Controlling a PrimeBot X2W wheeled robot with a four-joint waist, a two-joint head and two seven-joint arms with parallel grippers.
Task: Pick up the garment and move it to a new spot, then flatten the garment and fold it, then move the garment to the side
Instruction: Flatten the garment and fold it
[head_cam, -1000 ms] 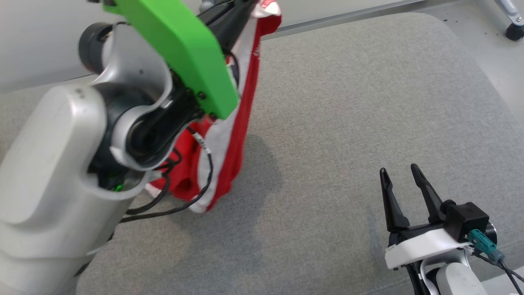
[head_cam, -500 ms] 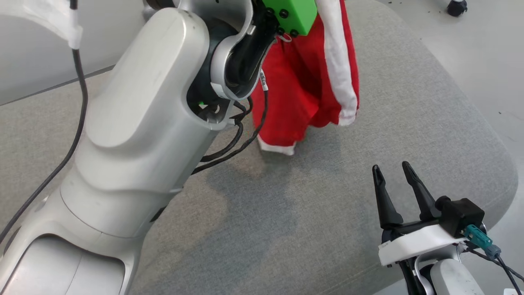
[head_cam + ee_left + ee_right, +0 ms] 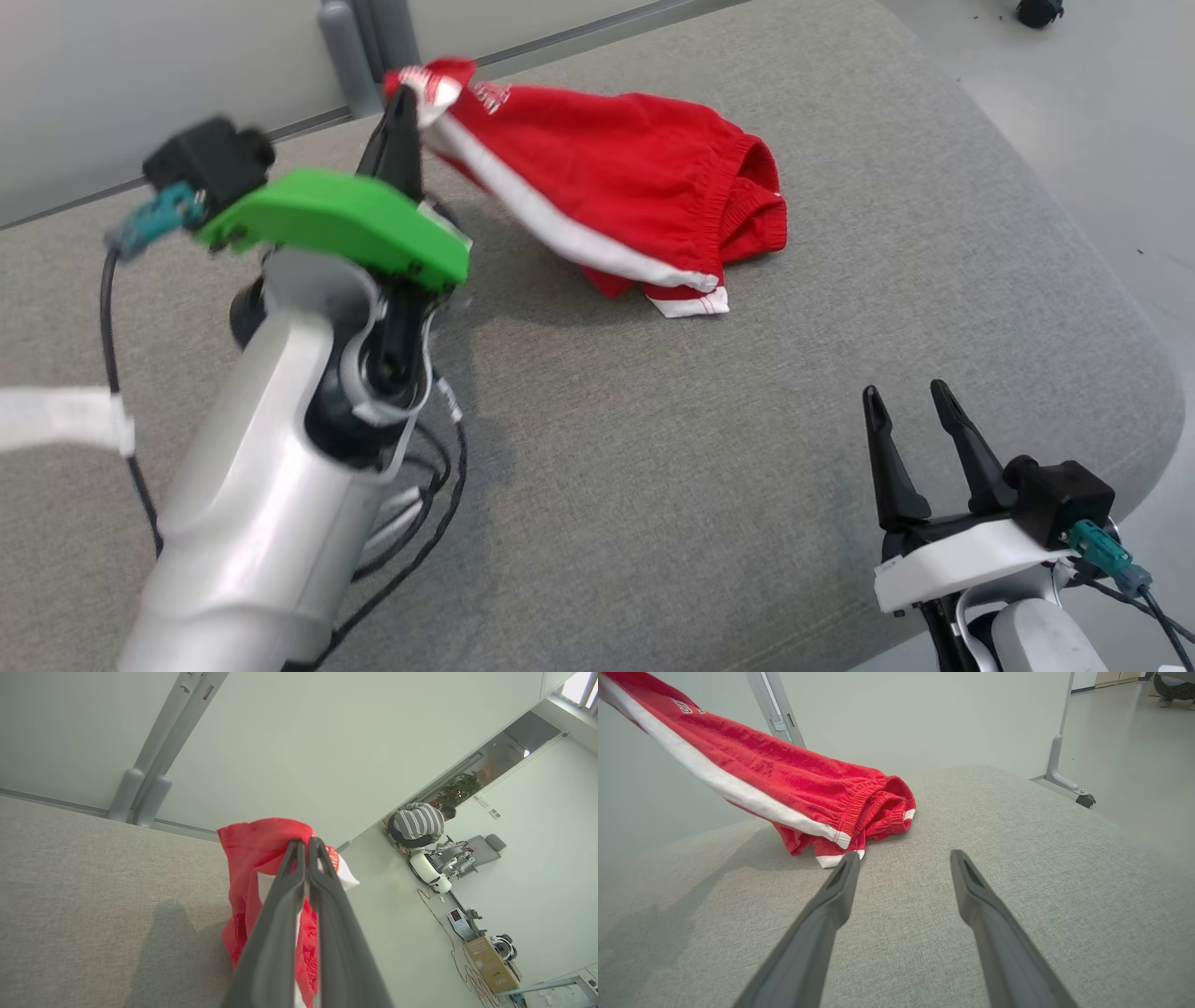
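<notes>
Grey fabric-covered counter with rounded corners (image 3: 747, 448) takes up most of the head view, with pale floor (image 3: 1120, 112) beyond its right edge. Next in bulk is the silver-white left forearm (image 3: 252, 504), capped by a bright green plastic plate (image 3: 336, 224), reaching up and away over the counter's left half. Red fabric shorts with a white side stripe and white hem trim (image 3: 635, 177) lie toward the far middle of the counter. The elastic waistband end and one leg hem rest on the grey cover, while the opposite end is lifted off it, so the cloth slopes up to the left. Left claw (image 3: 403, 98) has its two dark fingers pressed together on that raised end, pinching red and white cloth between them; the left wrist view shows the same grip close up. Right claw (image 3: 906, 390) sits over the near right corner, fingers spread apart, pointing toward the shorts but well apart from them. Far off in the left wrist view, a person in a striped top (image 3: 418, 821) crouches on the floor.
</notes>
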